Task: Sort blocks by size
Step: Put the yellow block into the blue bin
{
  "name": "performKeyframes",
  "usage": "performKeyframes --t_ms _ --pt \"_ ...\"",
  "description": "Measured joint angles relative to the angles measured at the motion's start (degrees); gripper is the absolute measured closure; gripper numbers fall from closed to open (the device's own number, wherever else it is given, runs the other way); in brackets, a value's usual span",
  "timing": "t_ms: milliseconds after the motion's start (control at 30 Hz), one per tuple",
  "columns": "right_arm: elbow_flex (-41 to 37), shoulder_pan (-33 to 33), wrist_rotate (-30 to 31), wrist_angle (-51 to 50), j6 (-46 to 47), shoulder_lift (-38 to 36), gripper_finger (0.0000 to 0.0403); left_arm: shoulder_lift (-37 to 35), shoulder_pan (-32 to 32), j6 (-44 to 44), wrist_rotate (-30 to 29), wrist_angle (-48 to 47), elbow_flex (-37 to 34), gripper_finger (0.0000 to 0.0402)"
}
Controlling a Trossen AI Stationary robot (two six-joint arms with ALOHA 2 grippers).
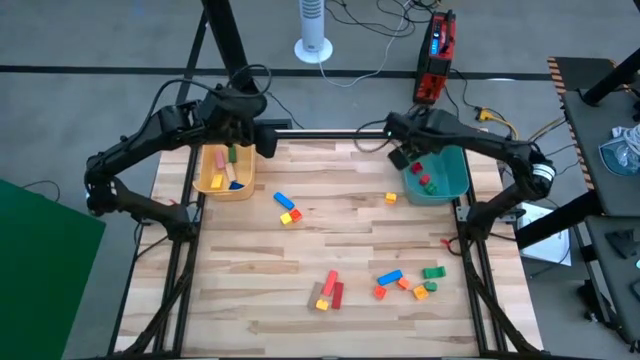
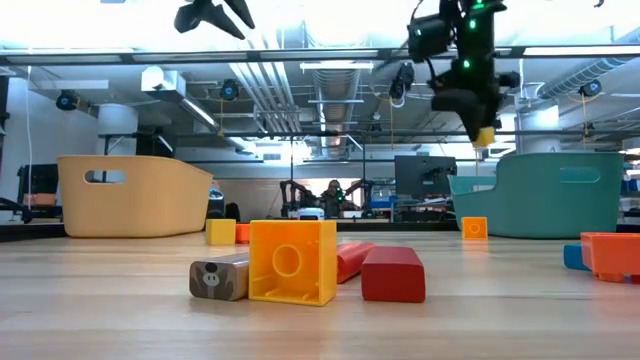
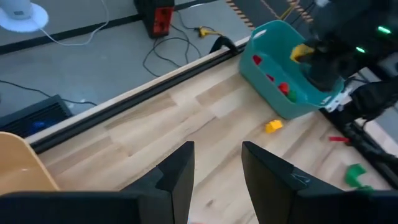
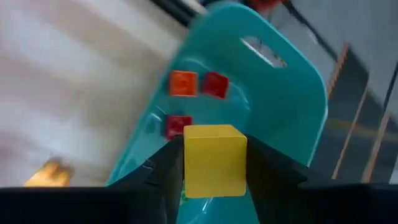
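Observation:
My right gripper (image 4: 214,180) is shut on a yellow cube (image 4: 214,158) above the far-left part of the teal bin (image 1: 445,172). Red and orange cubes (image 4: 199,84) lie inside that bin. In the low view the gripper (image 2: 484,140) hangs high with the cube at its tips. My left gripper (image 3: 217,168) is open and holds nothing. It hovers over the far right corner of the yellow bin (image 1: 225,172), which holds several blocks. Loose blocks lie on the table: a blue bar (image 1: 283,200), a yellow cube (image 1: 390,198) and two clusters (image 1: 330,290) (image 1: 408,280). My right gripper pinches the yellow cube by two opposite side faces (image 4: 186,162), one finger on each. The fingers point down and slant toward the teal bin. The cube is lifted clear and sits square between the fingertips (image 2: 484,135).
The yellow bin stands at the far left of the table and the teal bin at the far right. The table's frame rail (image 1: 330,135) runs along the far edge. Bare wood (image 1: 330,240) lies in the middle of the table between the bins and the near clusters.

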Motion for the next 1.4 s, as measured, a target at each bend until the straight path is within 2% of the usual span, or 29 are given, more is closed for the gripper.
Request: performKeyframes --t_ms 100,333,600,767,900,1067,1167,1400 --pt "-0.41 -3.55 -0.54 -0.03 3.31 0.04 0.0232 0.0 -1.77 -2.16 0.0 -0.04 0.02 0.0281" --pt "0.09 -6.07 -2.41 -0.51 1.6 -0.93 0.0172 0.89 -8.0 -6.95 -0.01 -1.57 -0.31 0.0281" --pt "0.02 -3.1 -13.31 7.89 0.83 -9.71 0.014 4.14 -19.48 -13.78 0.03 -7.48 -0.4 0.0281" --pt "-0.11 -0.16 -19.77 17.09 0.49 -15.98 0.0143 8.25 -24.0 -16.56 0.01 -7.61 -0.45 0.0281" --pt "0.05 2.45 -25.71 22.05 3.3 -19.18 0.0156 12.21 -25.45 -20.27 0.09 -11.31 -0.5 0.0281" --pt "-0.26 5.46 -25.72 19.85 3.96 -20.28 0.0177 17.77 -25.03 -22.83 1.68 -18.8 -0.67 0.0262" --pt "-0.95 6.05 -25.13 20.02 2.82 -20.08 0.0186 21.12 -24.64 -23.14 3.09 -19.88 -0.67 0.0238" --pt "-1.48 6.17 -23.56 20.26 2.5 -16.77 0.0181 28.83 -23.01 -14.84 9.06 -19.87 -0.74 0.0184"
